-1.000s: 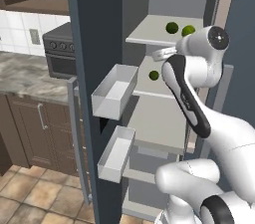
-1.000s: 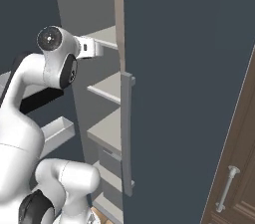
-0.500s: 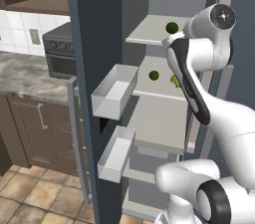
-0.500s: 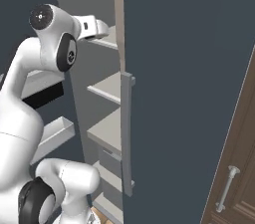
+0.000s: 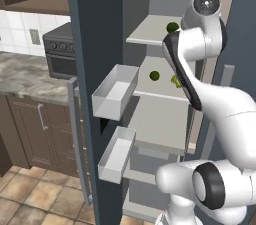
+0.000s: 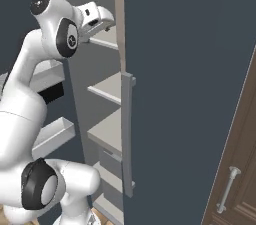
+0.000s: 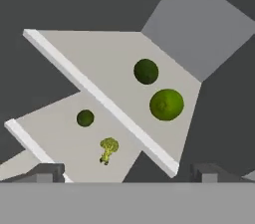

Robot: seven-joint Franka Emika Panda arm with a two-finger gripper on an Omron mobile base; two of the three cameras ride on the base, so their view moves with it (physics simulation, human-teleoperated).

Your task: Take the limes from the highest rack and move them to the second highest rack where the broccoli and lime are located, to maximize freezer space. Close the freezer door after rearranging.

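Note:
In the hand view two limes lie on the highest rack [image 7: 94, 63], a darker lime [image 7: 146, 71] and a brighter lime [image 7: 166, 104]. Below it, the second highest rack [image 7: 55, 138] carries a small lime [image 7: 85, 118] and the broccoli [image 7: 108, 149]. My gripper [image 7: 128, 173] is open with nothing between its fingertips [image 7: 47, 172], out in front of the racks and apart from the limes. From the left base, one top-rack lime [image 5: 172, 27] shows beside my arm, with the lower lime [image 5: 154, 75] and broccoli [image 5: 176, 81] underneath. The freezer door [image 5: 95, 69] stands open.
Two white door bins [image 5: 116, 91] [image 5: 117, 154] jut from the open door on the left. A grey handle [image 6: 127, 134] runs down the tall dark panel to my right. A stone counter [image 5: 30, 76] and a black oven [image 5: 62, 51] lie to the left.
My arm has swung upward, lifting the hand from about the level of the highest rack to above it. The jaws stayed open and the food has not moved.

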